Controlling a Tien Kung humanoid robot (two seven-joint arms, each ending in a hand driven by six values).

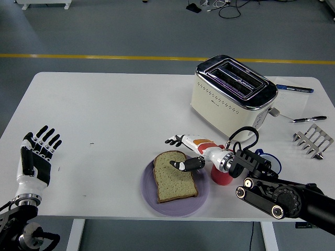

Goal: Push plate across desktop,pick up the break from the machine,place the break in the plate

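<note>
Bread [175, 178] lies flat on the purple plate [149, 196], in front of the toaster [233, 94]; its long axis runs near to far, rounded top toward the toaster; right hand [183, 152] hovers over it with fingers spread, one fingertip seemingly touching the crumb, gripping nothing; best to lift straight up, without dragging the slice; left hand [35, 157] rests open far left.
</note>
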